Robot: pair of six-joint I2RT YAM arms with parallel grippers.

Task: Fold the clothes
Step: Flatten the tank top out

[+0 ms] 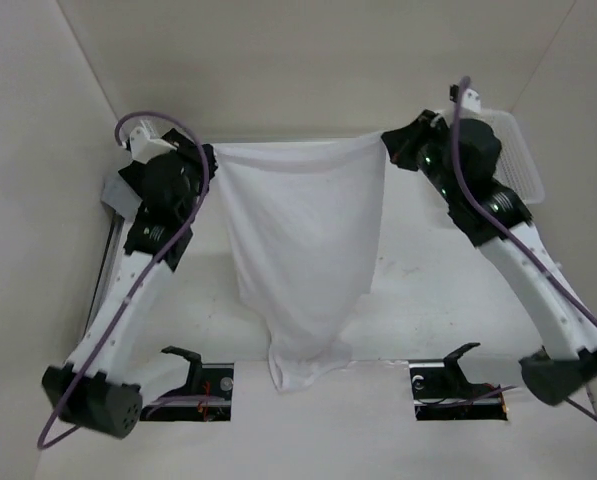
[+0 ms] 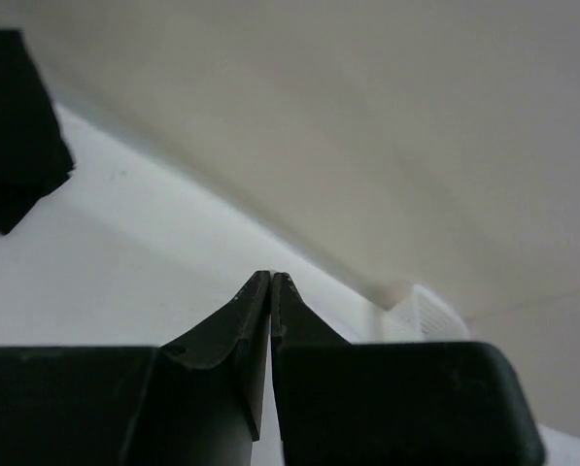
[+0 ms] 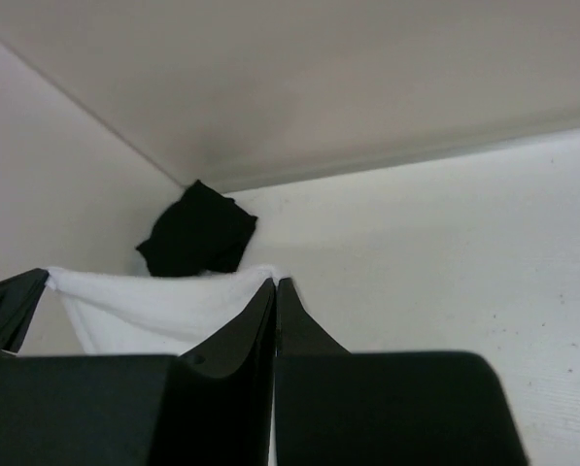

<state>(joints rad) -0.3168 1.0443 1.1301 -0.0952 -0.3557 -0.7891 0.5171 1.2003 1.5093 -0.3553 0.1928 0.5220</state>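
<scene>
Hanging spread over the worktop [image 1: 428, 280], the white garment [image 1: 303, 250] is pinched at its far corners by the left pincer [image 1: 208, 160] and right pincer [image 1: 391, 145], both clamped tight; lower both evenly, edge taut.

The blurred white basket [image 2: 421, 313] sits partly hidden behind the left fingers [image 2: 304, 328].

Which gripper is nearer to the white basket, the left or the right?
Right. The right gripper holds a corner of the garment beside the basket, on its left in the top view. The left gripper holds the other corner, across the garment from it.
</scene>
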